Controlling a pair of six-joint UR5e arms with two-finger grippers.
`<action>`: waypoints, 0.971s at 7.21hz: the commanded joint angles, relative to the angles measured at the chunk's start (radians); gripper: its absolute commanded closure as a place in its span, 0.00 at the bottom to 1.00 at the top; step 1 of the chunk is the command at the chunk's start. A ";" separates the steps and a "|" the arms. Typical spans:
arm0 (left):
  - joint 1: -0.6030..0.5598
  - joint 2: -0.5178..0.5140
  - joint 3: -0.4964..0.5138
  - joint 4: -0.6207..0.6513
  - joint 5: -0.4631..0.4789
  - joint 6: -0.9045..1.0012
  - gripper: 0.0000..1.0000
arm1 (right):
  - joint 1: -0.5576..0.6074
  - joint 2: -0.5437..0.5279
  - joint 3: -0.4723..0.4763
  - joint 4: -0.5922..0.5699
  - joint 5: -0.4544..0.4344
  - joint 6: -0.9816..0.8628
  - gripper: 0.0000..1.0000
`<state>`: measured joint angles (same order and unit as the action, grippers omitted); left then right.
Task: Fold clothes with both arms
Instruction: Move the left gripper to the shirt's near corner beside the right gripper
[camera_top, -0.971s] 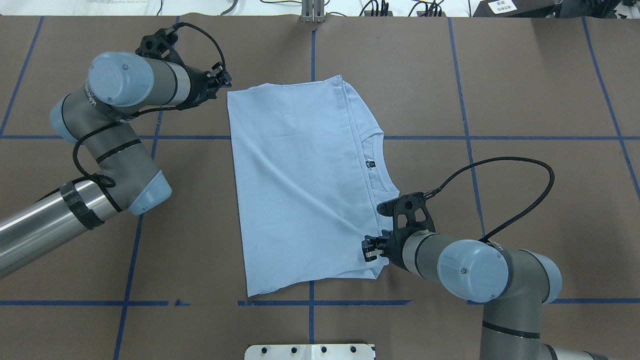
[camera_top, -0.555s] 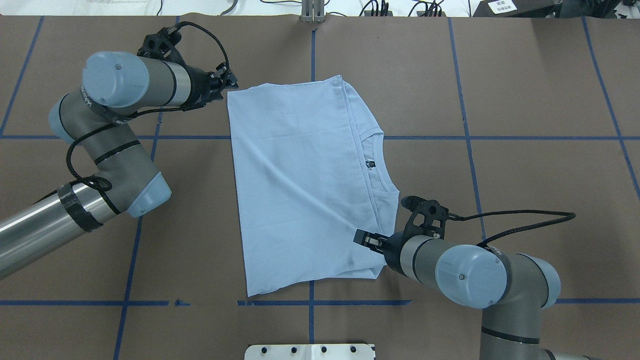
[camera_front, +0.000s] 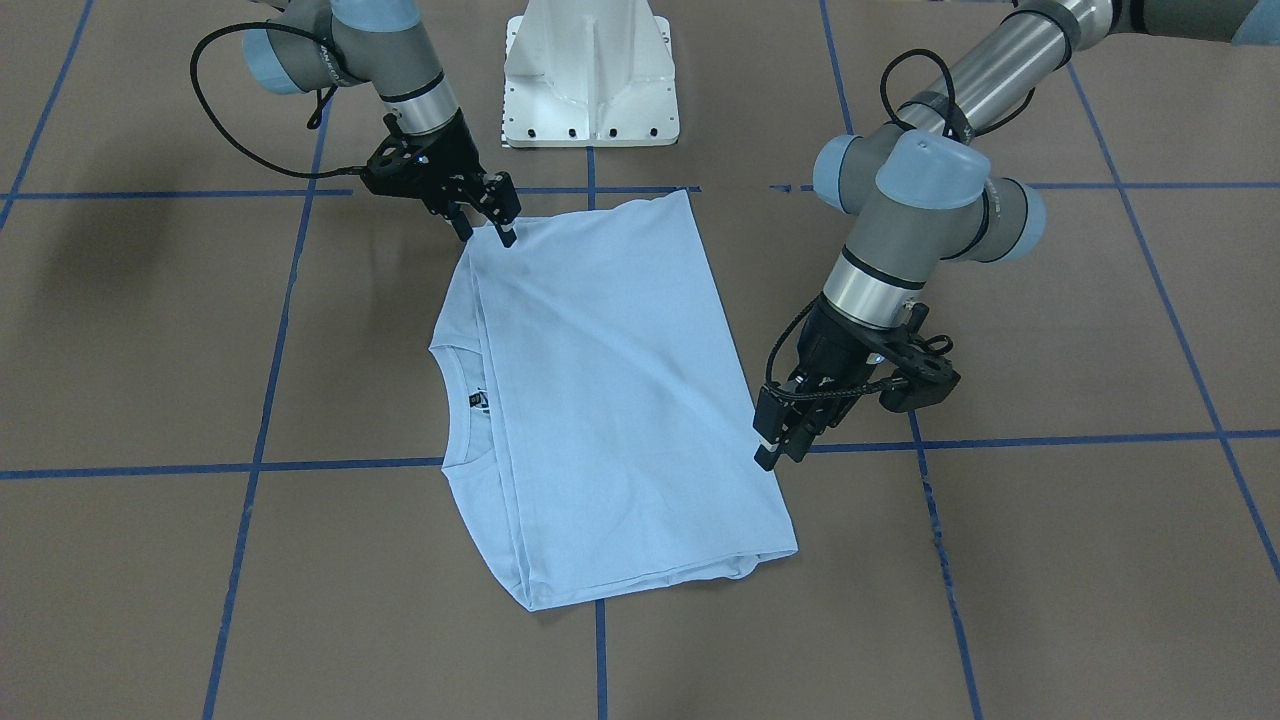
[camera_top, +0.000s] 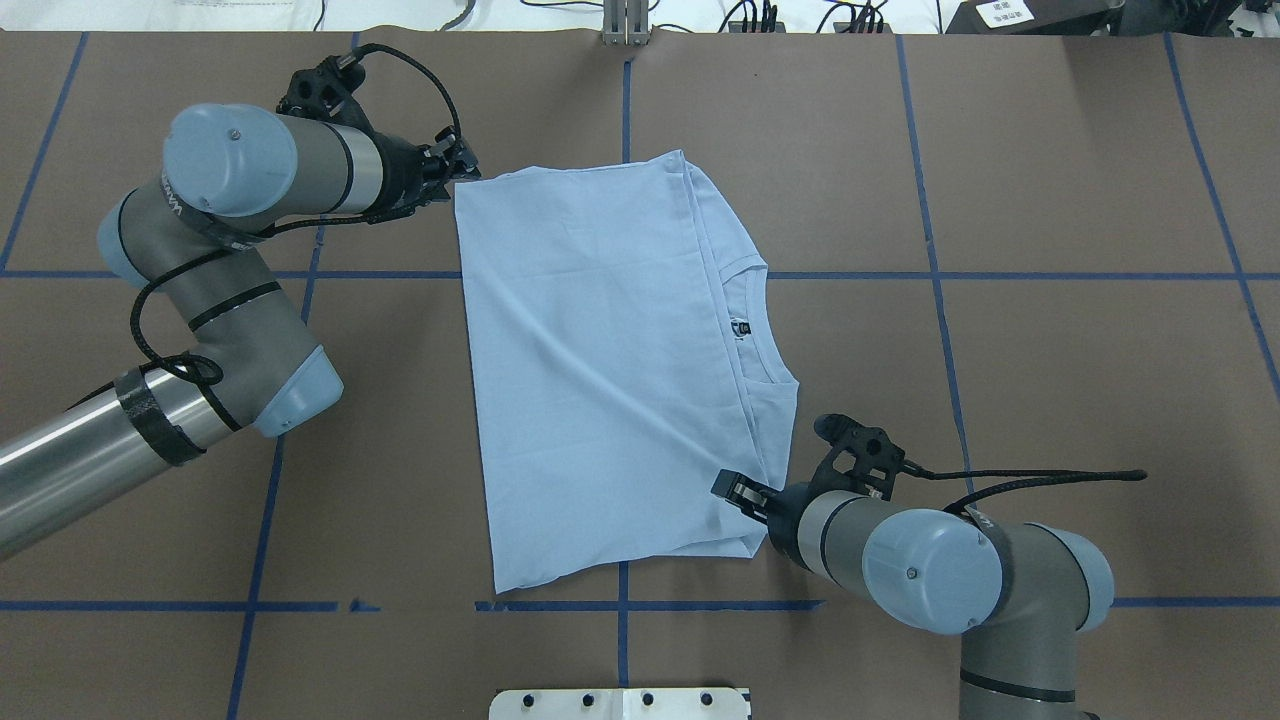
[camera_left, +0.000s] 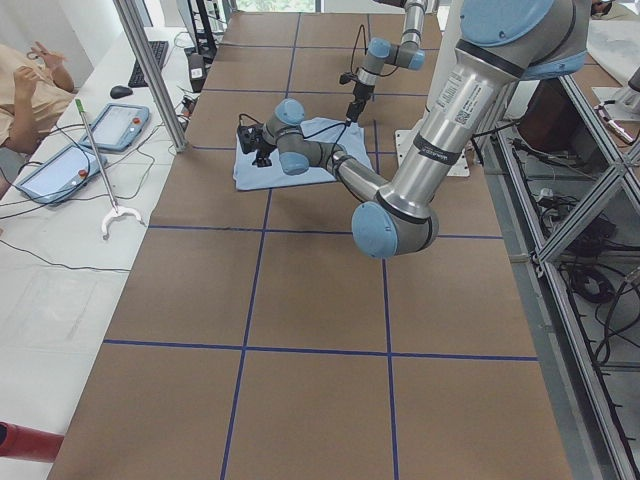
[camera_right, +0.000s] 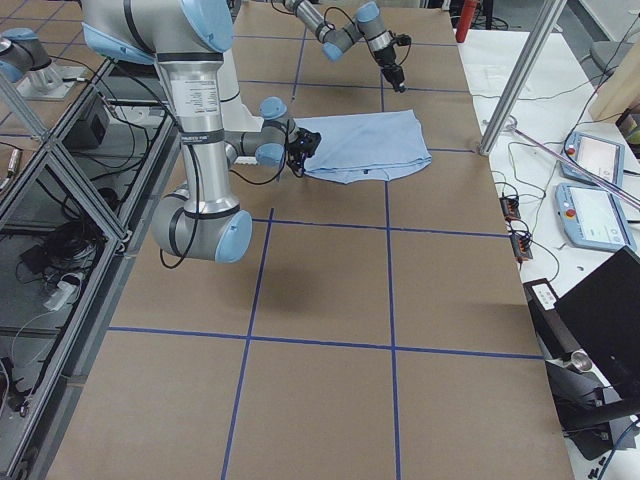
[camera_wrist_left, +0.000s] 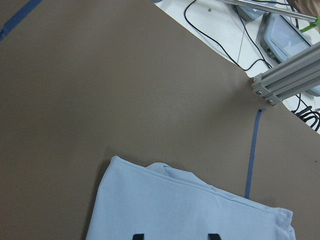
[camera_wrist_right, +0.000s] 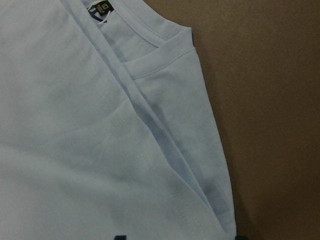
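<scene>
The light blue T-shirt (camera_top: 600, 370) lies folded flat on the brown table, collar (camera_top: 748, 320) and black neck label (camera_front: 478, 400) facing the robot's right; the chest print is hidden. My left gripper (camera_top: 465, 170) is open at the shirt's far left corner, and its wrist view shows plain shirt cloth between the fingertips (camera_wrist_left: 137, 235). My right gripper (camera_top: 728, 487) is open, low over the shirt's near right corner beside the collar; its wrist view shows the folded layers (camera_wrist_right: 165, 140). From the front, the right gripper (camera_front: 488, 232) touches the corner and the left gripper (camera_front: 777, 452) hangs by the shirt's edge.
Blue tape lines (camera_top: 930, 270) grid the table. The white pedestal base (camera_front: 590, 80) stands at the robot's edge behind the shirt. An aluminium post (camera_wrist_left: 285, 75) and cables sit past the far edge. An operator (camera_left: 30, 80) with tablets sits beyond the table.
My right gripper turned and sank toward the shirt's near right corner, its cable dropping flat. My left gripper edged closer to the far left corner. The shirt has not moved.
</scene>
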<state>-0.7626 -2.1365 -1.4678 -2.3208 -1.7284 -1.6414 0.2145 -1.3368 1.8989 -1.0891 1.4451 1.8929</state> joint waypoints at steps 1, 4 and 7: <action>-0.001 0.001 -0.003 0.000 0.001 0.002 0.48 | -0.004 0.004 -0.015 0.000 0.000 0.003 0.23; -0.001 0.003 -0.003 0.001 0.001 0.000 0.48 | -0.003 0.008 -0.018 0.001 0.001 0.020 0.99; -0.001 0.004 -0.022 0.001 0.000 -0.003 0.48 | -0.004 0.001 -0.006 0.001 0.000 0.020 1.00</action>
<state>-0.7634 -2.1328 -1.4811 -2.3194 -1.7283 -1.6421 0.2100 -1.3342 1.8866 -1.0887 1.4462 1.9118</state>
